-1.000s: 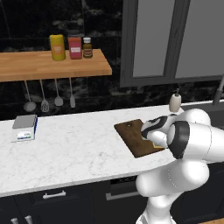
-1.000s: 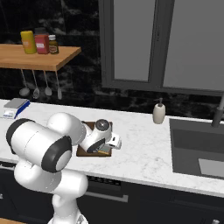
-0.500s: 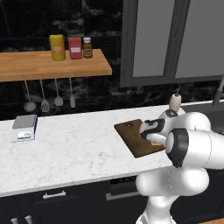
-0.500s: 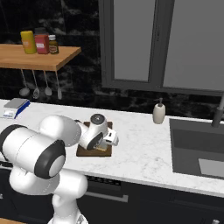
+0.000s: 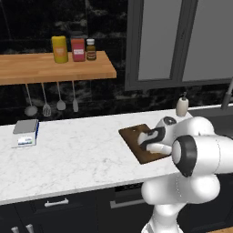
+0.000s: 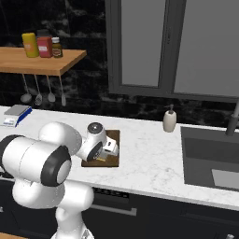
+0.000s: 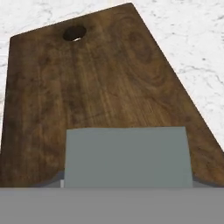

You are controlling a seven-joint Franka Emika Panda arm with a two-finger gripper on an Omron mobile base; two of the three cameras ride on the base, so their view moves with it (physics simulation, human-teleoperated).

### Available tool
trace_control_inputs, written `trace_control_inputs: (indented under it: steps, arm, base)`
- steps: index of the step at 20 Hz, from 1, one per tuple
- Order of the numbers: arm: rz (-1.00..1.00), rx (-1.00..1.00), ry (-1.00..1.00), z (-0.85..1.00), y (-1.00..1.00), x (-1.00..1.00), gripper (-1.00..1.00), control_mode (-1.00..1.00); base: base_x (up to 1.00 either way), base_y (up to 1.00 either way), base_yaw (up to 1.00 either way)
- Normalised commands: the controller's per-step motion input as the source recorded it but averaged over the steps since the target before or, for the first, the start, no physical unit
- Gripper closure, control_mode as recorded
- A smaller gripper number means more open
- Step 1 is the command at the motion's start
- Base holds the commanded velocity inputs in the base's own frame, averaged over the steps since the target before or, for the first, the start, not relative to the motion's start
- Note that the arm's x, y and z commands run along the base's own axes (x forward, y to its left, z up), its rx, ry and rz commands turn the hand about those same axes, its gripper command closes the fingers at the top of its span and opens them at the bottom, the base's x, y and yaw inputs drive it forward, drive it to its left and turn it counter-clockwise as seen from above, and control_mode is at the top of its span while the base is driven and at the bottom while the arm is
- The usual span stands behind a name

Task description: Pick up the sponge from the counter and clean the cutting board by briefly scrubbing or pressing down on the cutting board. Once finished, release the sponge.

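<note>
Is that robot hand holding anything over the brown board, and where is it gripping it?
Yes, apparently the sponge, held against the cutting board. Its grey top faces the hand camera; exactly where the fingers grip cannot be told.

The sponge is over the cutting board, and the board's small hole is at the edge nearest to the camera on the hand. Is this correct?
Not quite. In the hand view the sponge is over the cutting board, but the hole is at the far edge, away from the camera, not the nearest one.

Wall shelf [image 5: 54, 69] carries three jars [image 5: 74, 48], utensils [image 5: 51, 103] hang below. Scale [image 5: 25, 132] at far left, soap bottle [image 6: 170, 121] beside sink [image 6: 209, 158].
</note>
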Motion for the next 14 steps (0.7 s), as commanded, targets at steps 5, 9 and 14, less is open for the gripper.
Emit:
trace_control_inputs:
  steps: [5,9,14]
  arm:
    - [0.03,0.01,0.18,-0.62,0.26,0.23,1.00,-1.00]
    - [0.00,0.00,-0.01,-1.00,0.17,-0.13,1.00,-1.00]
    - [0.00,0.01,-0.04,0.15,0.01,0.28,1.00,-1.00]
  base:
    - [0.00,0.00,0.00]
    - [0.00,0.00,0.00]
    - [0.00,0.00,0.00]
